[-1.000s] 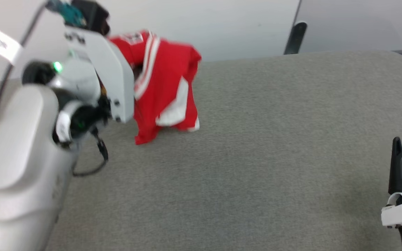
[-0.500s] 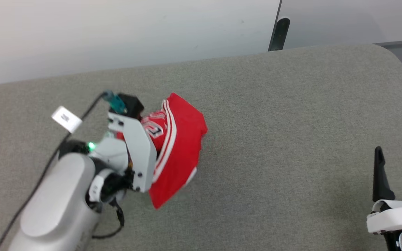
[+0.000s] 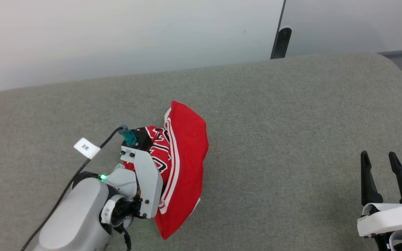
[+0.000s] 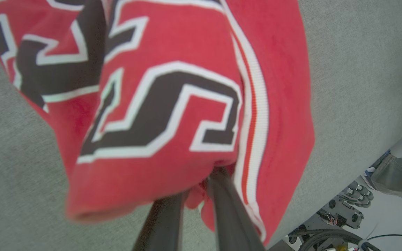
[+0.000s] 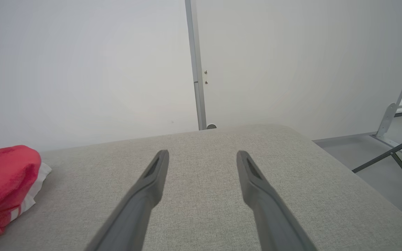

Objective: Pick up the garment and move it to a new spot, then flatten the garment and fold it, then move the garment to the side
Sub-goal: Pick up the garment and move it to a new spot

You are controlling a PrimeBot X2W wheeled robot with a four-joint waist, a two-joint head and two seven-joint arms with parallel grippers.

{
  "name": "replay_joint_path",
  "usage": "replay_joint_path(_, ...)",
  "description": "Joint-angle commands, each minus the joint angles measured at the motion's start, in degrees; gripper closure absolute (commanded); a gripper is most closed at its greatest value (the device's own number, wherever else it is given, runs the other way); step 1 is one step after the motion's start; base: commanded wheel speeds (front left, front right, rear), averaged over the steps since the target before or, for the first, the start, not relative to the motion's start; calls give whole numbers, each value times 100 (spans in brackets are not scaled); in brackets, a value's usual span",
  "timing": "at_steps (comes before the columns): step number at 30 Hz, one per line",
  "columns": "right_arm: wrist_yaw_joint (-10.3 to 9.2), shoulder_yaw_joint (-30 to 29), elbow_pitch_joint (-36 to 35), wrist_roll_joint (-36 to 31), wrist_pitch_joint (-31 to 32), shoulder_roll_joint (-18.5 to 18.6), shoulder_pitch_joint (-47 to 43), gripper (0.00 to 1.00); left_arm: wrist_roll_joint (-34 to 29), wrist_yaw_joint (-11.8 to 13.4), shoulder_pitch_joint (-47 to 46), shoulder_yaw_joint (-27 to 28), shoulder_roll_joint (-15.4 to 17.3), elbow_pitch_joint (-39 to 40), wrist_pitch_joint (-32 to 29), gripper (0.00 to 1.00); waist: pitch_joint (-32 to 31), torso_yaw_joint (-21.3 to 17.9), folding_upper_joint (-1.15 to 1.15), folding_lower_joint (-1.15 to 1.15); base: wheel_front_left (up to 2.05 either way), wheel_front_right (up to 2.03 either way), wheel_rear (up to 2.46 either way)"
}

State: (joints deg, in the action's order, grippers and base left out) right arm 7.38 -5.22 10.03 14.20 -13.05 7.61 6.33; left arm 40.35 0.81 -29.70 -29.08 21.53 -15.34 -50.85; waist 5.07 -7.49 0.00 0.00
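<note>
Lettering first: the red jersey shirt with white-and-red striped trim (image 3: 187, 153) showed black, white-outlined characters. In the left wrist view (image 4: 173, 104) you got one big blocky character and part of another, but the cloth was too bunched to read a whole word. The small white paper tag (image 3: 87, 148) on the black cable (image 3: 65, 191) carried a short mark starting with a "2".

Your left gripper (image 4: 201, 184) had its two dark fingers close together, pinching a red fold of the jersey near the striped trim. The jersey sat in a crumpled heap on the grey fabric-covered table (image 3: 274, 139), left of centre, with its lower tip just beside the left arm's wrist.

Your right gripper (image 3: 378, 157) was spread wide and held nothing; it hovered over the table's near right part, well apart from the jersey. From the right wrist view (image 5: 202, 155) the jersey (image 5: 5, 181) was a red lump at the far left.

Room for moving: a broad bare grey stretch lay between jersey and right gripper. The far edge ran along the white wall panel (image 3: 117, 35), with a rounded corner at far right.
</note>
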Motion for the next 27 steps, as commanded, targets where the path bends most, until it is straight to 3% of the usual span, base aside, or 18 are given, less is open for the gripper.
replay_joint_path(1,22,17,11,60,19,36,-57,0,48,-50,47,15,-6,-13,36,66,-103,52,0,0,0,0,0)
replay_joint_path(2,22,23,8,65,22,45,-75,0,43,-73,34,20,4,-11,60,58,-146,72,0,0,0,0,0)
replay_joint_path(4,23,29,12,83,40,81,-115,0,60,-65,26,36,13,5,87,15,-239,118,0,0,0,0,0)
replay_joint_path(5,22,40,16,86,43,87,-135,0,61,-77,34,34,40,22,71,3,-285,140,0,0,0,0,0)
replay_joint_path(6,22,55,16,85,56,89,-138,0,58,-90,42,44,75,53,74,0,-329,158,0,0,0,0,0)
replay_joint_path(14,22,146,-9,119,41,125,-235,0,82,-61,278,295,224,391,589,0,-634,366,0,0,0,0,0)
replay_joint_path(27,22,148,36,202,-56,110,-500,0,-298,-523,828,632,204,498,3141,0,-968,771,0,0,0,0,0)
